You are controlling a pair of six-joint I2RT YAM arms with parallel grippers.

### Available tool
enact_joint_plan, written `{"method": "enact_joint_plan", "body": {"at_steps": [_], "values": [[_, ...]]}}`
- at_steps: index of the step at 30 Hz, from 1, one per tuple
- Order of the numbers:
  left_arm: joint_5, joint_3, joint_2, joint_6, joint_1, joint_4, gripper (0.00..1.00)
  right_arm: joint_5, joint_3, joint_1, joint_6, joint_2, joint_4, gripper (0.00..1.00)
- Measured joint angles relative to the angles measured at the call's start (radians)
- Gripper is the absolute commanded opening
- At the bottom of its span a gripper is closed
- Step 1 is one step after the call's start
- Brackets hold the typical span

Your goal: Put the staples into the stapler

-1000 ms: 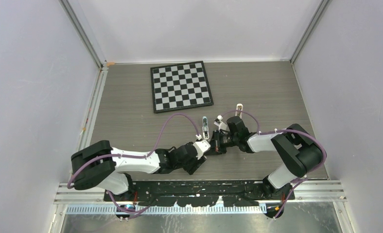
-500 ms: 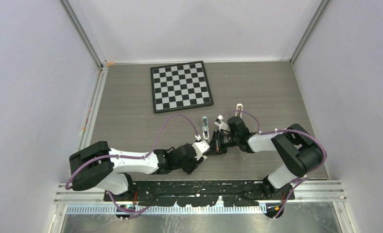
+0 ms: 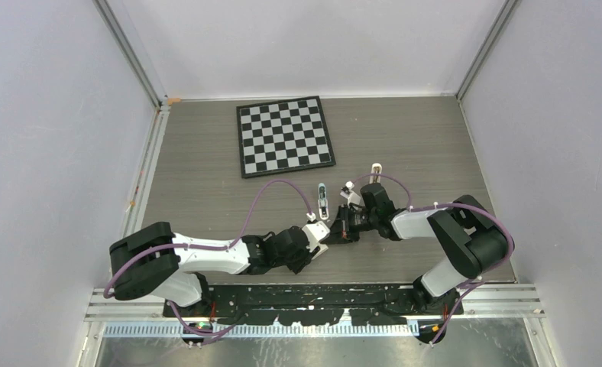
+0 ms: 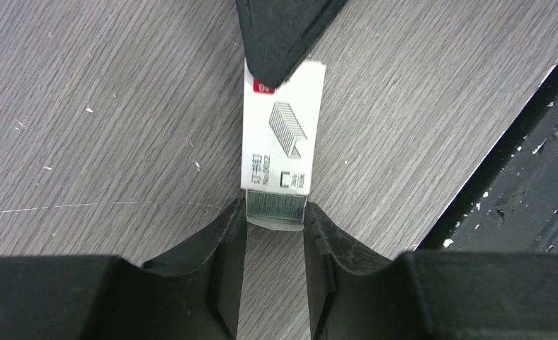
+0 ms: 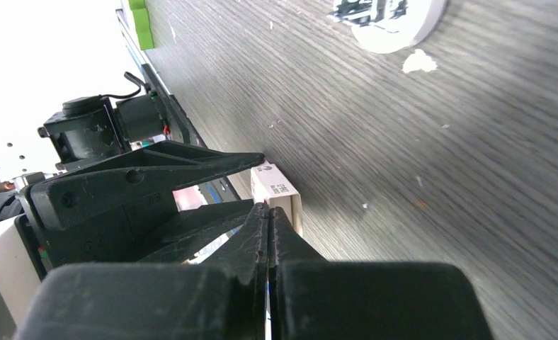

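A small white staple box [image 4: 283, 120] lies on the wooden table between both grippers. The silvery-grey staples [image 4: 275, 205] stick out of its near open end. My left gripper [image 4: 275, 212] has its fingertips pressed on both sides of the staples. My right gripper [image 5: 269, 209] is shut on the far end of the box [image 5: 280, 191], with a thin flap pinched between its fingers. In the top view the left gripper [image 3: 322, 229] and the right gripper [image 3: 344, 226] meet at the front middle. The white stapler [image 3: 374, 170] lies behind the right wrist, apart from both.
A light-blue-and-white small object [image 3: 323, 197] lies just behind the grippers. A white rounded object with metal parts [image 5: 386, 18] shows at the top edge of the right wrist view. A chessboard [image 3: 284, 136] lies at the back. The black base rail [image 4: 531, 163] runs close by at the front.
The left gripper has closed further. The left arm has shifted very slightly, and both grippers stay together at the box.
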Motion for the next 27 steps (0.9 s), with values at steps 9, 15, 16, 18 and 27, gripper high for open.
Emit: {"method": "enact_joint_plan", "body": {"at_steps": [9,15,16,18,27], "values": [[0.0,-0.001,-0.002,0.0,0.0,0.001,0.28,-0.003,0.0,-0.045,-0.053,-0.046,-0.082,0.01],[-0.001,-0.002,-0.007,0.0,0.0,-0.008,0.28,0.027,0.0,-0.066,-0.079,-0.114,-0.165,0.01],[-0.004,-0.002,-0.01,0.0,0.0,-0.013,0.28,0.035,0.0,-0.072,-0.082,-0.13,-0.18,0.01],[-0.014,-0.002,-0.013,-0.002,0.0,-0.022,0.28,0.057,0.0,-0.093,-0.087,-0.167,-0.216,0.01],[-0.038,-0.001,-0.027,-0.005,0.0,-0.06,0.31,0.154,0.006,-0.203,-0.12,-0.293,-0.383,0.01]]}}
